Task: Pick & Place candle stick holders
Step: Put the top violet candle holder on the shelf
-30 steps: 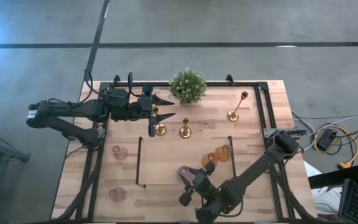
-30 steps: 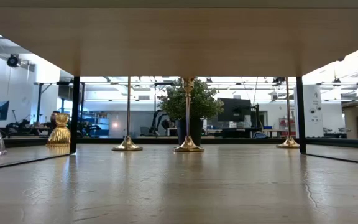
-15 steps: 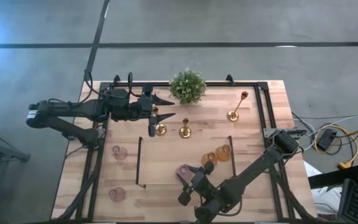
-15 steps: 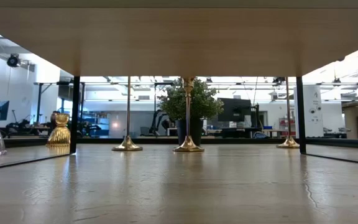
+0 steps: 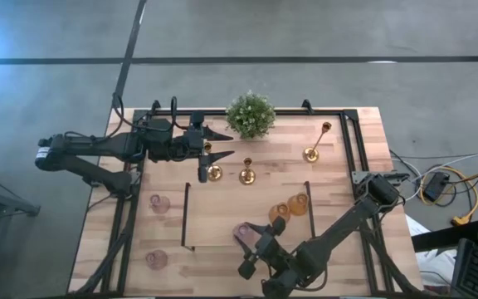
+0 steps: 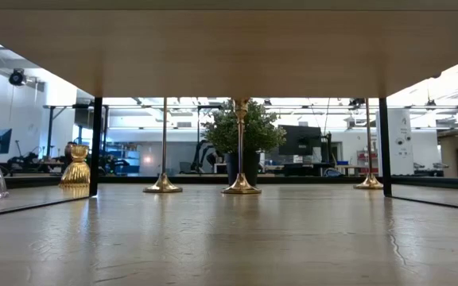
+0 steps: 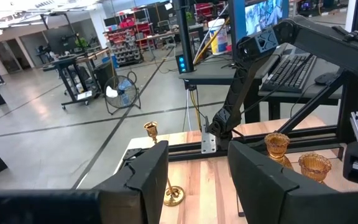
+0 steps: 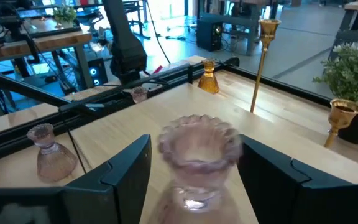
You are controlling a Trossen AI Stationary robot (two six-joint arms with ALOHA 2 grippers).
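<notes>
Two dark jointed arms (image 5: 98, 149) — black, blocky, flat-faced fingers (image 8: 126, 168).

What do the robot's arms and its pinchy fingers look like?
Both arms are dark, nearly black, built from slim jointed segments. The left gripper ends in two pointed fingers; the right gripper has broad, flat, angular dark fingers. No markings are readable.

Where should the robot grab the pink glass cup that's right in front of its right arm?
Around the narrow waist under the frilly rim of the pink glass cup, coming level from the side. It stands upright between the right end effector's open fingers, and the wide rim stops slipping.
</notes>
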